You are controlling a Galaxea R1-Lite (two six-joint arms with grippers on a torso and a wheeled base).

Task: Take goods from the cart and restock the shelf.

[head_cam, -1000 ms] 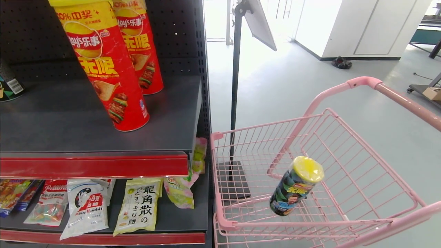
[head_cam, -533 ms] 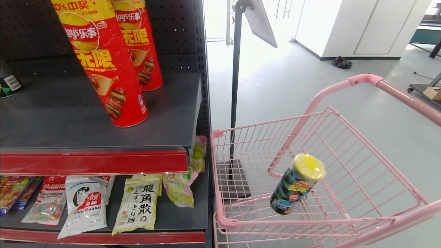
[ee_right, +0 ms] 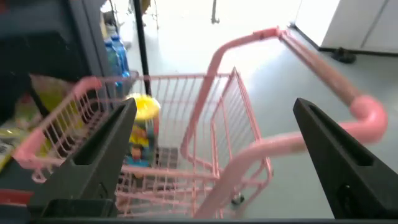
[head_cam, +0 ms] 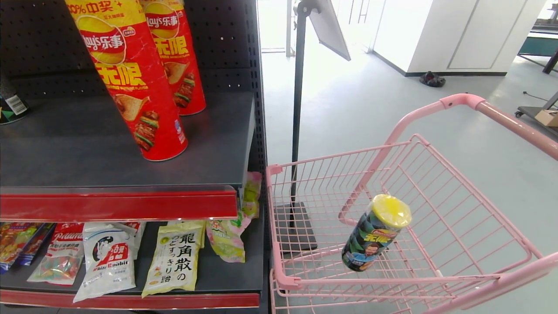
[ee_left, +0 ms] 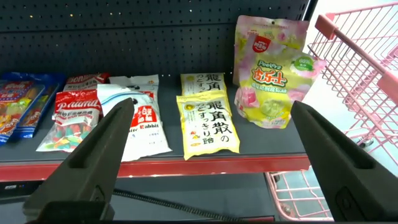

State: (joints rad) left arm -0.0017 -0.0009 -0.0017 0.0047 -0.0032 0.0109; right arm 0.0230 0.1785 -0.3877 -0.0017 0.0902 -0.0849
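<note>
Tilted in pink cart (head_cam: 462,103) at 4 o'clock: dark can (head_cam: 375,233) w/ yellow lid. Red cans (head_cam: 130,83) upright on shelf (head_cam: 87,148), 10 o'clock. L gripper (ee_left: 211,104) released, facing snack bags (ee_left: 208,124); R gripper (ee_right: 214,102) released, facing cart.

A can (head_cam: 375,233) with a dark green and black printed wall and a yellow lid stands tilted in the cart (head_cam: 462,104), base on the wire floor and lid end raised. The cart is pink wire with a thick pink handle, and it stands just beside the right end of the shelf (head_cam: 87,152). The shelf is a dark grey board with a pegboard back and a red strip along its front edge. Two tall red tubes (head_cam: 130,83) stand upright on it, one behind the other. The board below holds flat snack bags (head_cam: 174,257) laid side by side.
</note>
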